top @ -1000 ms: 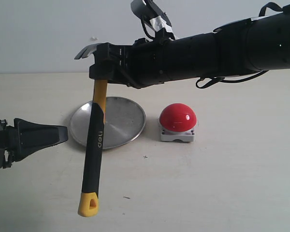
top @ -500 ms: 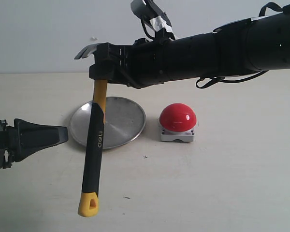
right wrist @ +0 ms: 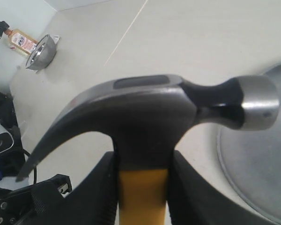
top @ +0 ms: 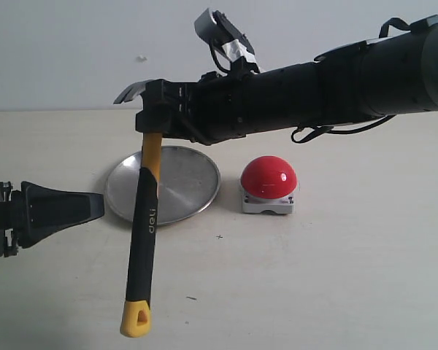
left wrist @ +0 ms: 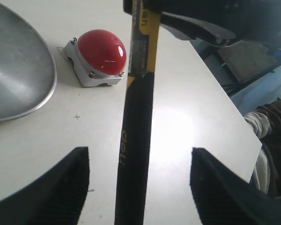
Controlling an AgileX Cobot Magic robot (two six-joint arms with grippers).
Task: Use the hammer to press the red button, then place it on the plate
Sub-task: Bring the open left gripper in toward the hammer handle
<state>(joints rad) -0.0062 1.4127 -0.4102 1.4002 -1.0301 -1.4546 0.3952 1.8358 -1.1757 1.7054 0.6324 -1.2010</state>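
Observation:
The hammer hangs in the air, head up, its yellow looped end near the table's front. My right gripper is shut on the hammer just under its dark head, over the left part of the plate. The red button sits on its grey base to the right of the plate, apart from the hammer. My left gripper stands open low at the left, level with the handle. In the left wrist view the hammer handle passes ahead of the open left gripper, with the button and plate beyond.
A small metal bowl and a bottle stand at a far corner of the table in the right wrist view. The table edge runs to the right of the hammer handle, well away from the button, in the left wrist view.
The right arm has dropped and shifted slightly, carrying the hammer a little lower and nearer the front. The left gripper has barely moved.

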